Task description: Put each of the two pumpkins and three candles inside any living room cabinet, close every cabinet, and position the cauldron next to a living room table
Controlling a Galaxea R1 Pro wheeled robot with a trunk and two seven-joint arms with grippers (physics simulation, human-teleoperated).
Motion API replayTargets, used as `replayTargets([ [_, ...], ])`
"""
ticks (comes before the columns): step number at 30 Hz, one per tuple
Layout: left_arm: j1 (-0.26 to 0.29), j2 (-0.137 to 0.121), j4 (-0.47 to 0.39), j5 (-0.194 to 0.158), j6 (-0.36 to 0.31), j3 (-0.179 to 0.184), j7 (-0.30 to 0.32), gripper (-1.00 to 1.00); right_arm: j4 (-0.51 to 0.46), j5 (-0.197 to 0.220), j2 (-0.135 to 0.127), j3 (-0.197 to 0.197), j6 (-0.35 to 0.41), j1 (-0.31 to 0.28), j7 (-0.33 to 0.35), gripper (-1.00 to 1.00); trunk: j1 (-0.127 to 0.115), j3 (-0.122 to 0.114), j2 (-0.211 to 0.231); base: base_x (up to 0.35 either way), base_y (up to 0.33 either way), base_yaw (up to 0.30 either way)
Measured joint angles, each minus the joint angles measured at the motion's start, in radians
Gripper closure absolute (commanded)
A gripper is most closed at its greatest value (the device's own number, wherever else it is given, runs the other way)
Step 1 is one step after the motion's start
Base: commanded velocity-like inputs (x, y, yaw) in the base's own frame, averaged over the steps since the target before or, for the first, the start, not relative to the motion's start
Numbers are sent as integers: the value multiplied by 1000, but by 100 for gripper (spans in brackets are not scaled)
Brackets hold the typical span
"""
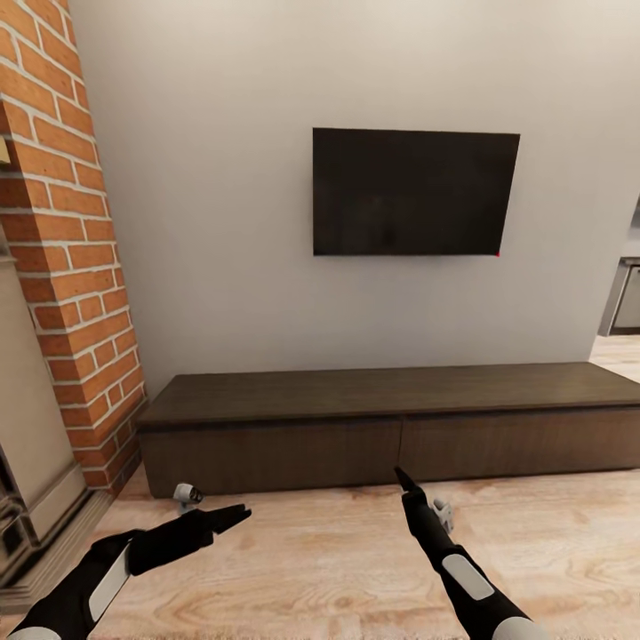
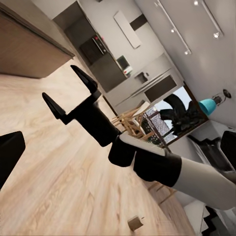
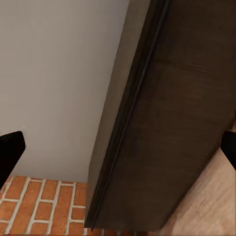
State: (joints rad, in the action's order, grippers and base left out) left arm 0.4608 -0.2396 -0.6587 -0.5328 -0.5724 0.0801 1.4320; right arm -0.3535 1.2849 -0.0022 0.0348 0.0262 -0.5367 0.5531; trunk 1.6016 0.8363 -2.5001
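The cabinet [image 1: 391, 427] is a long, low dark-brown unit against the wall, and its two front panels sit flush and closed. My left gripper [image 1: 233, 516] hovers over the wood floor in front of the cabinet's left end, open and holding nothing. My right gripper [image 1: 402, 480] points at the seam between the two panels, close to the cabinet front. It is open and empty, and its two spread fingers [image 2: 83, 77] show in the left wrist view. The right wrist view looks along the cabinet [image 3: 172, 123] front. The pumpkins and cauldron are out of view.
A brick fireplace column [image 1: 71, 267] stands at the left, beside the cabinet's end. A dark TV [image 1: 415, 191] hangs on the wall above. A kitchen opening [image 1: 622, 302] lies at the right. A small tan candle [image 2: 135, 222] lies on the floor behind.
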Motion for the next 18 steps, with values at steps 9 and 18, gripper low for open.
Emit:
replayTargets([
  [9,-1,0,-49,0,-1,0,4,-100,4,49,-2,0,15,0,52,-100,4,35,-2,0,0,0],
  [18,-1,-2,-49,-1,-2,-3,5,-100,3,53,-1,3,5,0,54,-100,8,70,-4,0,0,0],
])
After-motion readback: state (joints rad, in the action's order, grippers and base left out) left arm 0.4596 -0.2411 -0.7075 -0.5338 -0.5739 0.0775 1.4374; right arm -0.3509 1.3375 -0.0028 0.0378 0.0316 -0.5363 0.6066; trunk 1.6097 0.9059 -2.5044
